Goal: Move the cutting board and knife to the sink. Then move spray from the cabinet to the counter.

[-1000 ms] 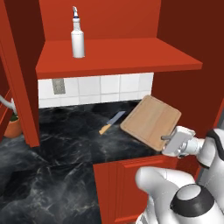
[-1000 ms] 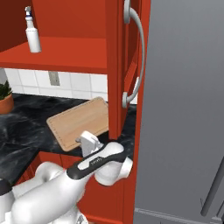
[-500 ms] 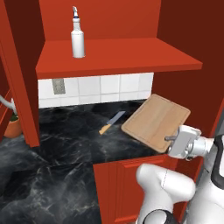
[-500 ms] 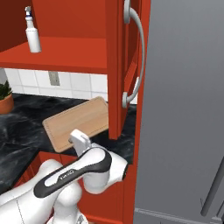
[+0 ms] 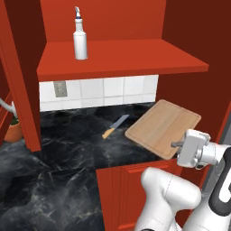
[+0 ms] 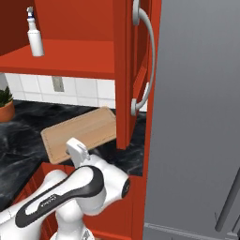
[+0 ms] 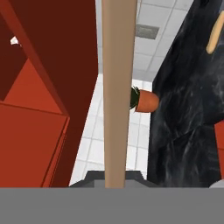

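While your white arm reached in from the near side of the glossy black marble counter, its two-finger gripper was clenched on the near edge of the flat light-tan wooden cutting board. You held that board lifted and tilted, its near corner jutting past the counter's front edge above the red base cabinet. Seen from the right base camera, the cutting board sat just left of the open red cabinet door with its curved silver handle, and the gripper met it at its near edge. Along the hand camera the board showed edge-on as a narrow tan strip running away from the fingers.

You had left the small knife with grey blade and yellow-orange handle flat on the counter, just left of the board and apart from it, handle toward the front edge. The slim white spray bottle with dark blue collar stood upright on the flat red shelf of the tall red wall cabinet, toward the shelf's left end; the right base camera showed the same bottle near the shelf's left edge. A terracotta plant pot stood on the counter at its far left, against the white tiled wall. A tall grey appliance front rose to the right of the cabinet door.
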